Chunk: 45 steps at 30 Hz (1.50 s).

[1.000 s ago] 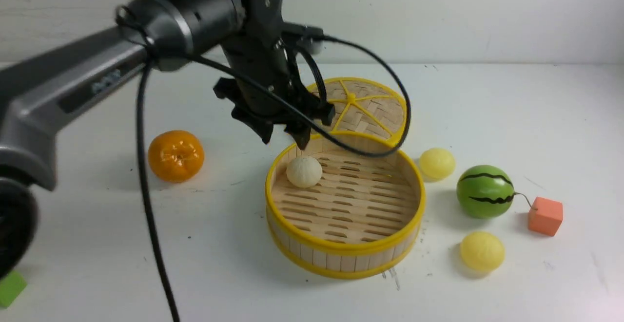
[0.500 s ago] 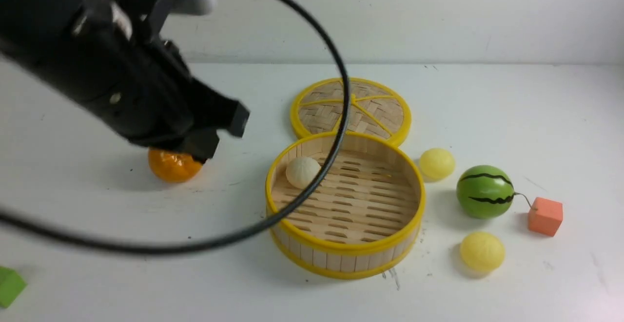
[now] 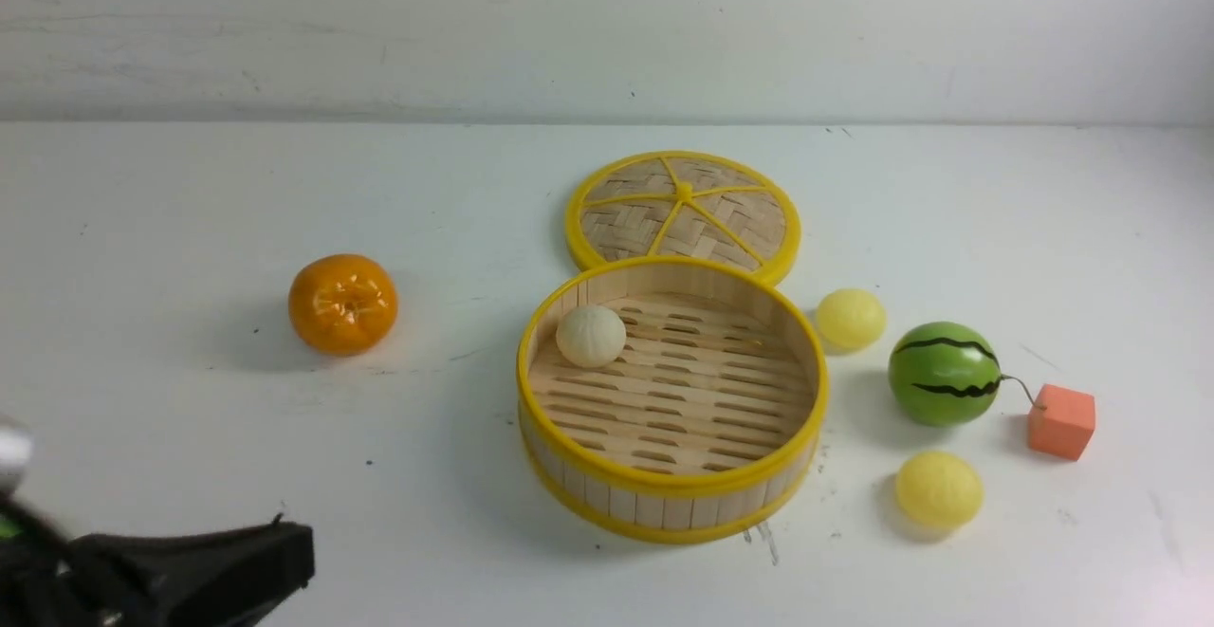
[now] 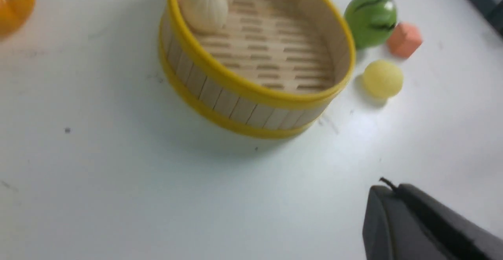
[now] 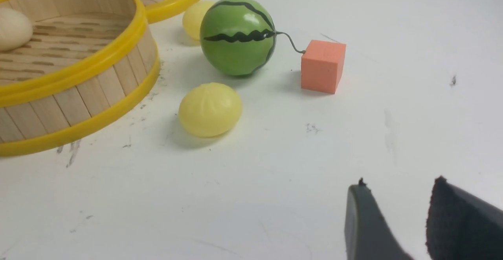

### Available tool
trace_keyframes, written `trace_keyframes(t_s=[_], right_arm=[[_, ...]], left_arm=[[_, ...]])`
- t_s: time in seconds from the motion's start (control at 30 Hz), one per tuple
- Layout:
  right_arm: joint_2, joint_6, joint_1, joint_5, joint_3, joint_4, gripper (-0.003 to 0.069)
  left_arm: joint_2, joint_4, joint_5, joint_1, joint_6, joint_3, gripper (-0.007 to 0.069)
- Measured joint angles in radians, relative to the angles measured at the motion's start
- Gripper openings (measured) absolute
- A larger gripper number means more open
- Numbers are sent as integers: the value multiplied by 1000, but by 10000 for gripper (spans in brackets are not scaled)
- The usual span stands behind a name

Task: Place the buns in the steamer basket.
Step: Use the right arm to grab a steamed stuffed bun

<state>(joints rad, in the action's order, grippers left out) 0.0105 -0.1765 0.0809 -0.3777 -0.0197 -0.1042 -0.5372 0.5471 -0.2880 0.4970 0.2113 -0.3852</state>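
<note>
Black left gripper (image 3: 285, 556): blurred, cropped at front view's 8 o'clock. Glossy orange tangerine (image 4: 11, 4): edge-cropped. Pale yellow pleated bun (image 5: 192, 20): partly behind green striped watermelon ball (image 5: 237, 35).

Bright, even light, seemingly from overhead, floods the white table (image 3: 190, 181). The tangerine (image 3: 342, 304) and the steamer basket (image 3: 664, 504) cast only soft grey shadows leftward, and small white glints sit on the tangerine and the watermelon ball (image 5: 237, 35). The front and right wrist views are fairly sharp, apart from the left gripper (image 3: 256, 565), a smeared dark shape low in the front view, while the left wrist view is soft throughout, with a pale glare patch near the yellow bun (image 4: 382, 78).
</note>
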Motion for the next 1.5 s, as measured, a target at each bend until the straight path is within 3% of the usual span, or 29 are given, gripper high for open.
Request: trace_keyframes(t_s=[0.1, 0.37, 0.5, 0.57, 0.6, 0.7, 0.83, 1.23, 1.5], right_arm=[[0, -57, 0, 71, -7, 12, 241], [0, -364, 0, 287, -8, 221, 230], [-19, -450, 14, 232, 46, 250, 205], [-151, -399, 64, 40, 209, 241, 184], [-164, -390, 69, 40, 209, 240, 183], [-432, -175, 157, -235, 455, 224, 173], [-768, 4, 212, -442, 707, 222, 170], [-1531, 46, 212, -560, 1103, 164, 206], [-1768, 46, 212, -561, 1243, 148, 237]], left_arm=[[130, 41, 45, 0, 85, 93, -13], [209, 63, 41, 0, 97, 228, -13], [209, 68, 38, 0, 96, 254, -13], [209, 71, 38, 0, 95, 266, -13], [209, 71, 38, 0, 95, 268, -13], [209, 73, 39, 0, 95, 269, -13], [209, 75, 39, 0, 95, 269, -13], [209, 75, 39, 0, 95, 269, -13], [209, 76, 39, 0, 95, 269, -13]])
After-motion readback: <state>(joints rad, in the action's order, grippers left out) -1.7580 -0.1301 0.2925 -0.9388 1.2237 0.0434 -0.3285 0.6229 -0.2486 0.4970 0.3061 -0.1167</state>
